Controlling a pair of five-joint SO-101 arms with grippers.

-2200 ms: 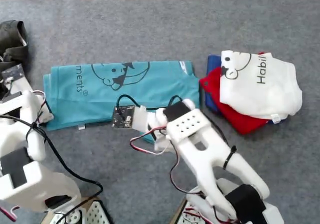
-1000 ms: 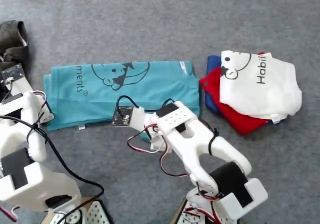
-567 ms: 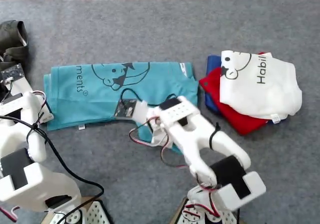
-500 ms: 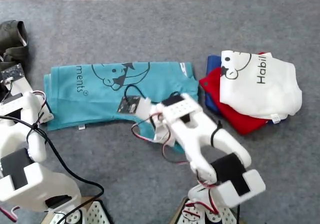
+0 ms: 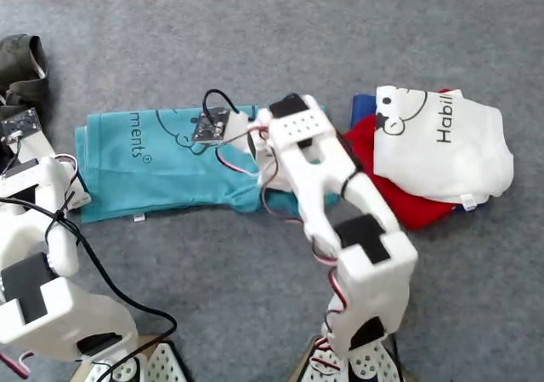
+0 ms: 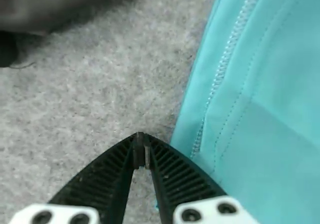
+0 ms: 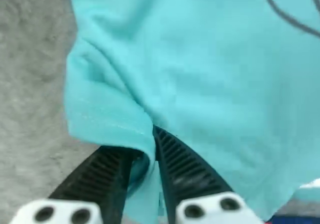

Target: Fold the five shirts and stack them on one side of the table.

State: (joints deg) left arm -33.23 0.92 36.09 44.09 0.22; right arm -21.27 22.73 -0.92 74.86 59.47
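A teal shirt (image 5: 144, 165) lies spread across the middle of the grey table, print up. My right arm (image 5: 297, 139) stretches over its right half. In the right wrist view my right gripper (image 7: 151, 136) is shut on a raised fold of the teal shirt (image 7: 200, 59). My left arm (image 5: 38, 195) stands at the shirt's left end. My left gripper (image 6: 140, 149) is shut with nothing in it, over bare carpet just beside the stitched edge of the teal shirt (image 6: 260, 84).
At the right lies a stack: a folded white shirt (image 5: 442, 144) on a red one (image 5: 387, 182) and a blue one (image 5: 362, 110). A dark crumpled shirt (image 5: 21, 63) sits at the far left. Grey carpet (image 5: 195, 271) covers the table.
My right arm has swung from the teal shirt's near edge toward the far side, and its gripper has shut on a fold of the shirt. The left arm has not moved.
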